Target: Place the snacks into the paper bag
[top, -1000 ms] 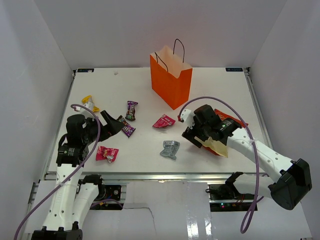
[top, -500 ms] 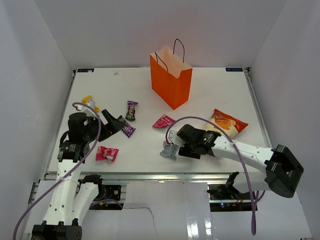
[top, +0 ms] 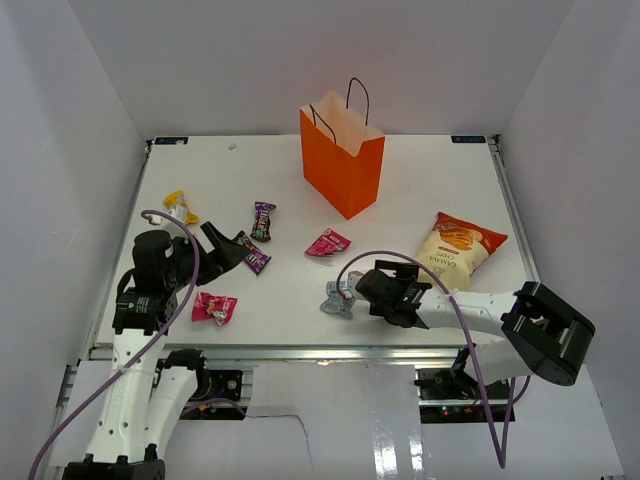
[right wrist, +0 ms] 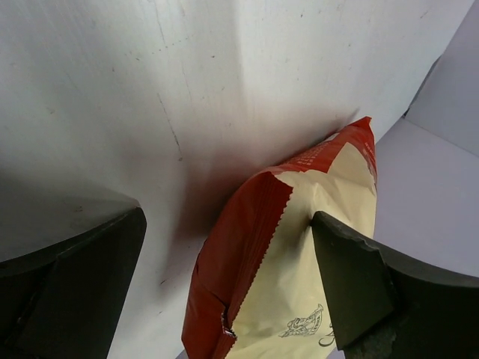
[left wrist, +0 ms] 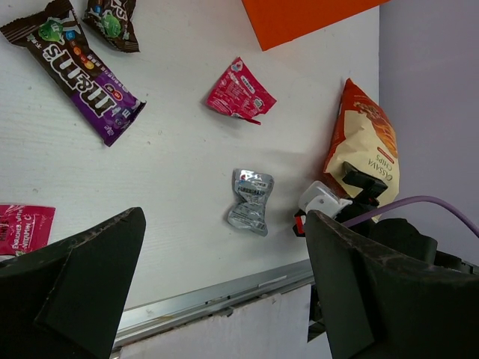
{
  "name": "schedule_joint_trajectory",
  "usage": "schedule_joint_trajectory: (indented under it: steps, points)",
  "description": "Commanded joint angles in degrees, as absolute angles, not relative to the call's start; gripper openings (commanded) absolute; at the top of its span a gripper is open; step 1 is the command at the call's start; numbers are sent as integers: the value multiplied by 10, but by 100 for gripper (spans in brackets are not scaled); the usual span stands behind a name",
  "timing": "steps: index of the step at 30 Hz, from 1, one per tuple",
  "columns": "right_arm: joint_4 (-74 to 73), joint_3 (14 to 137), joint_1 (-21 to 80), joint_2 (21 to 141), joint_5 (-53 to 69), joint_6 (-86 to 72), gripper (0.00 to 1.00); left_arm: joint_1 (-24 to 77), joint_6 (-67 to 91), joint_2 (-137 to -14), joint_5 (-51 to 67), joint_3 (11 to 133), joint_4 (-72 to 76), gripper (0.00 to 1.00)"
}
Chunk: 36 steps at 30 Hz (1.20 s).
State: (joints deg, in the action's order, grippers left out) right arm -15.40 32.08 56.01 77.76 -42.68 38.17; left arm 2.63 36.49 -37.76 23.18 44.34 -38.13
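Big cream-and-orange chip bag (top: 463, 247) lies flat on the counter (top: 430, 180), right side, well apart from the orange paper bag (top: 343, 165) standing upright at the back, cream lining showing. Silver packet (top: 340, 299) is just beside the right claw (right wrist: 228, 217). That one and the left claw (top: 226, 248) are both spread wide, gripping nothing.
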Motion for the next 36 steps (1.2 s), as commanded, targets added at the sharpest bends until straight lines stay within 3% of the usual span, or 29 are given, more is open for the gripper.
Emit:
schedule_joint_trajectory:
  steps: [1, 4, 5, 7, 14, 19, 23, 29, 36]
  points:
    - [-70, 300, 563, 778, -474, 418, 96, 27, 367, -366, 238, 436, -388, 98]
    - [-53, 299, 563, 774, -480, 426, 68, 26, 368, -362, 239, 433, -389, 98]
    - [-49, 301, 563, 771, -477, 425, 49, 27, 367, -361, 239, 433, -390, 98]
    - [-42, 305, 563, 766, -474, 426, 32, 27, 368, -361, 240, 433, -390, 98]
    - [-46, 314, 557, 710, -425, 429, 8, 27, 361, -354, 238, 436, -400, 98]
    - [-142, 400, 509, 638, -275, 430, 8, 27, 361, -359, 239, 437, -400, 98]
    - [-242, 549, 400, 623, -104, 429, 8, 27, 365, -371, 246, 444, -392, 98]
    - [-327, 762, 281, 671, 83, 350, 8, 27, 374, -379, 251, 458, -377, 98]
    - [-343, 880, 216, 701, 226, 248, 8, 27, 372, -375, 258, 458, -375, 98]
